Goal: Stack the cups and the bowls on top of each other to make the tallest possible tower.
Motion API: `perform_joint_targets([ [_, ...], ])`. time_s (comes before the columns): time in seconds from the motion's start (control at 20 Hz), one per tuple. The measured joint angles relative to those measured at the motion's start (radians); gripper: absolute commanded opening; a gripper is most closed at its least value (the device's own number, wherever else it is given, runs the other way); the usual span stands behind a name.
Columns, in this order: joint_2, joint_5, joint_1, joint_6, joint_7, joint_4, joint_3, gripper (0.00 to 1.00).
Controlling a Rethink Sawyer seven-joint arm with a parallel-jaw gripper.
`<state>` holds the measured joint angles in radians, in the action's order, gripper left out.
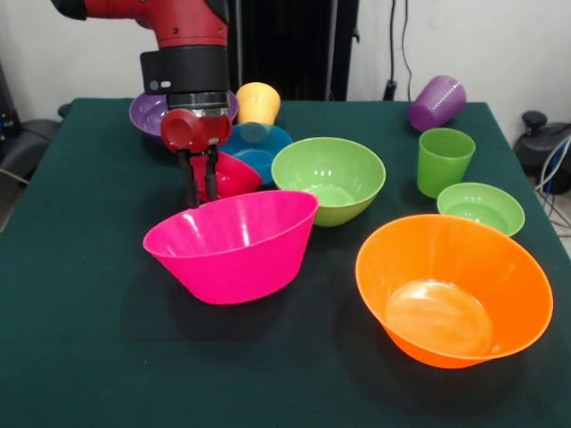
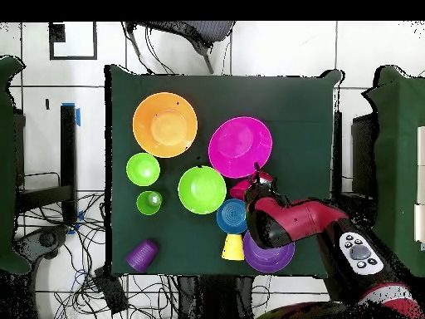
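no readable text, labels, brands or numbers on anything shown

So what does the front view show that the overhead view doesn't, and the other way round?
The front view shows more clearly the fingers hanging just behind the pink bowl, with the red bowl tilted behind them.

Only the overhead view shows the whole table and the tangle of cables on the floor beside it.

Both show the orange bowl, the medium green bowl, the blue bowl, the yellow-orange cup, the purple cup lying on its side and no tower begun yet.
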<state>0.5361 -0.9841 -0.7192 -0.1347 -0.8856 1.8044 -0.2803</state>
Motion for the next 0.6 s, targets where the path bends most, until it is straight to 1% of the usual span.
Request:
perform_joint_targets([
  [0.2, 0.001, 0.002, -0.018, 0.002, 0.000, 0.000, -0.007, 1.00],
  [0.6, 0.009, 0.008, -0.052, 0.028, 0.000, 0.000, -0.048, 1.00],
])
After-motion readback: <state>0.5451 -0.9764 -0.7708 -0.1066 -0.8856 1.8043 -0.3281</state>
